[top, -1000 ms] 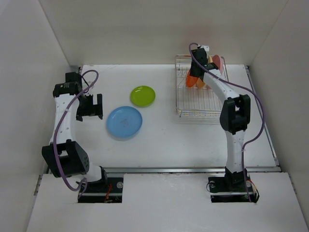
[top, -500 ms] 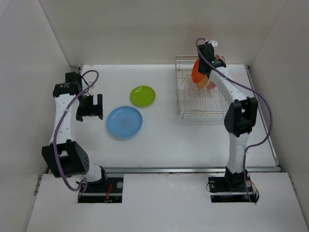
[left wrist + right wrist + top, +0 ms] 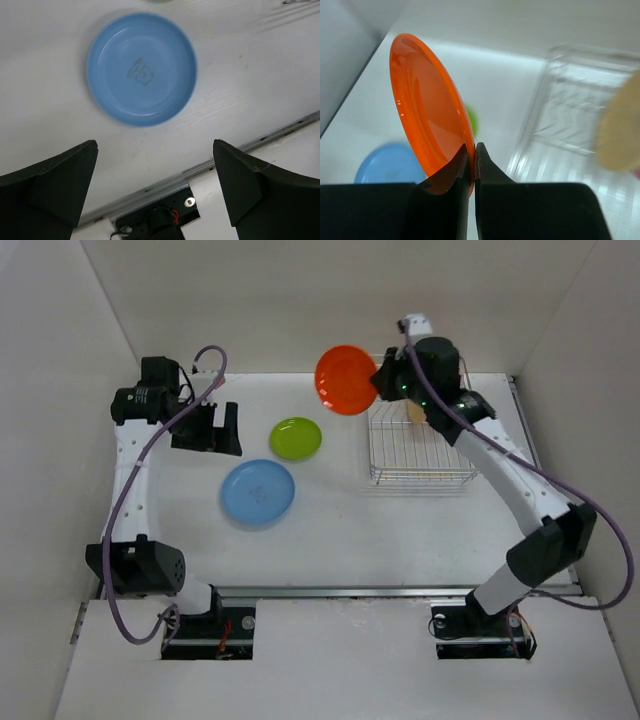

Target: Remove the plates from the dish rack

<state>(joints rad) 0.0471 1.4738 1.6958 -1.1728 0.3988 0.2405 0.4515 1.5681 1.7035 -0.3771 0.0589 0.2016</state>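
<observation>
- Plainly, the small orange-red round plastic plate is out of the rack. It hangs on edge in the air over the far side of the table, left of the rack, and the right gripper has its jaws clamped on the plate's rim.
- Two plates lie flat on the white table: the large blue round plastic plate and, just beyond it and apart from it, the smaller lime green plastic plate.
- The silver wire dish rack stands at the far right, and a tan-orange plastic plate stands upright inside it.
- As I judge it, two plates are unloaded and a third is gripped but not yet set down. At least the tan-orange one is left.
- The left gripper hovers above the table near the blue plate, jaws wide apart, holding nothing.
- The right arm covers the rack's far end in the top view, and the rack is blurred in the right wrist view. Whether a fifth plate stands there cannot be told.
</observation>
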